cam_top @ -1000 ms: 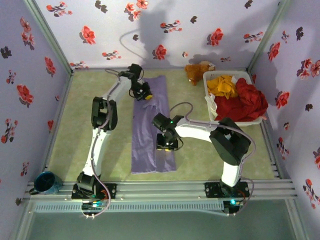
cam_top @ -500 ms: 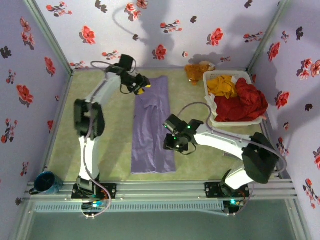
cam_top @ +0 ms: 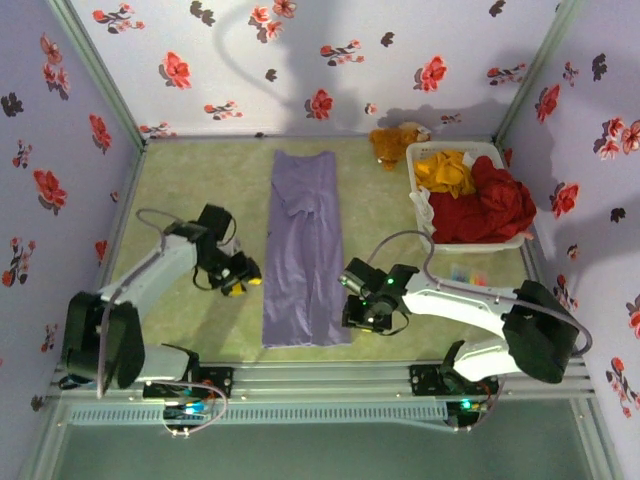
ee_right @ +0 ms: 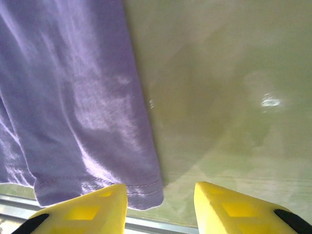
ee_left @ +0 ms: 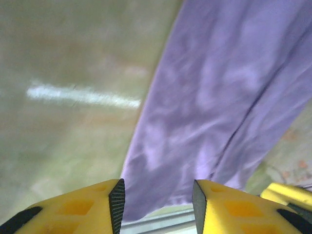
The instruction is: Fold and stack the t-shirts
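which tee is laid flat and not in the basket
The purple tee, spread in a long strip on the table; the red tee and yellow tee are bunched in the basket.

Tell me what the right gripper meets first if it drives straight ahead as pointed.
Likely, the right gripper meets the hem corner of the folded lavender-purple cloth t-shirt, or the green table mat beside it; depth unclear.
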`<state>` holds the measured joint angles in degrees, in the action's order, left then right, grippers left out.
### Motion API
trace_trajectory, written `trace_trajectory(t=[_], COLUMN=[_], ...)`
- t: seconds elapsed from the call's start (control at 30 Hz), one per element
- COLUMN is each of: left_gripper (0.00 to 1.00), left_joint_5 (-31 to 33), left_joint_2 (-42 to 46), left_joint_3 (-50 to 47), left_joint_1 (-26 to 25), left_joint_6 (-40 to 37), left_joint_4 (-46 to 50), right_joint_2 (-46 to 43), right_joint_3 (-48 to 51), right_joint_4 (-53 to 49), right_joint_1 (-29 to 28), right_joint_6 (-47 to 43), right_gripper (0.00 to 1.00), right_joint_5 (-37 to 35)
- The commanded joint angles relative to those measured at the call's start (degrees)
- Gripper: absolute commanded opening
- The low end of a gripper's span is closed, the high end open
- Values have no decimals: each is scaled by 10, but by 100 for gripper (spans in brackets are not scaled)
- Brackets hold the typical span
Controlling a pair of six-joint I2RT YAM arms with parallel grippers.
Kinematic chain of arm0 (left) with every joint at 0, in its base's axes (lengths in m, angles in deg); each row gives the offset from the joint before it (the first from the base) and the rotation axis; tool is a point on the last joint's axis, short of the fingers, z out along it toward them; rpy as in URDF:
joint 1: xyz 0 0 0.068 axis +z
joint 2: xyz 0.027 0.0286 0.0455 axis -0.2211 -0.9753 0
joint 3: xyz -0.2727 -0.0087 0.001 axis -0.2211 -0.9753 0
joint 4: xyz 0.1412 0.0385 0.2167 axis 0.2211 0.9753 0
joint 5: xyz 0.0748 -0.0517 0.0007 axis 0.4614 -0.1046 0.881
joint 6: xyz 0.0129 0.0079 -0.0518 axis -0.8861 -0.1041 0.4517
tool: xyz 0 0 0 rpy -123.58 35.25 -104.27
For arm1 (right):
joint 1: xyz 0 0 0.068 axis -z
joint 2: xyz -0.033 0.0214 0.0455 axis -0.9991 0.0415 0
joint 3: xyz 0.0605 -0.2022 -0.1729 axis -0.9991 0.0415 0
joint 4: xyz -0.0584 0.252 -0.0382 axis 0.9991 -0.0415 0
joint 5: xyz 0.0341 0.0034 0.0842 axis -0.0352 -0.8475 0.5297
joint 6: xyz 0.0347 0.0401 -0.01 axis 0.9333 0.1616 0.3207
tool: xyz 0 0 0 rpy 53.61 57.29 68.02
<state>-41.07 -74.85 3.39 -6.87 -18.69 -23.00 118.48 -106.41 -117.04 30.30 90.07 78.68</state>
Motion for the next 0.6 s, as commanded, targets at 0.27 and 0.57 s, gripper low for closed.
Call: trace_trajectory(t=[0.27, 0.57], left_gripper=[42, 46], left_joint_5=[-48, -126], left_joint_2=[113, 126], left_joint_3=[-140, -227], left_joint_1=[-67, -102], left_joint_6=[78, 122], left_joint_4=[-18, -108], right_joint_2=[56, 60], right_joint_3=[8, 16], right_joint_4=[64, 75], right_joint_1=[-42, -52], right_joint_6=[48, 55], right_gripper=[42, 46], right_joint_5=[18, 22])
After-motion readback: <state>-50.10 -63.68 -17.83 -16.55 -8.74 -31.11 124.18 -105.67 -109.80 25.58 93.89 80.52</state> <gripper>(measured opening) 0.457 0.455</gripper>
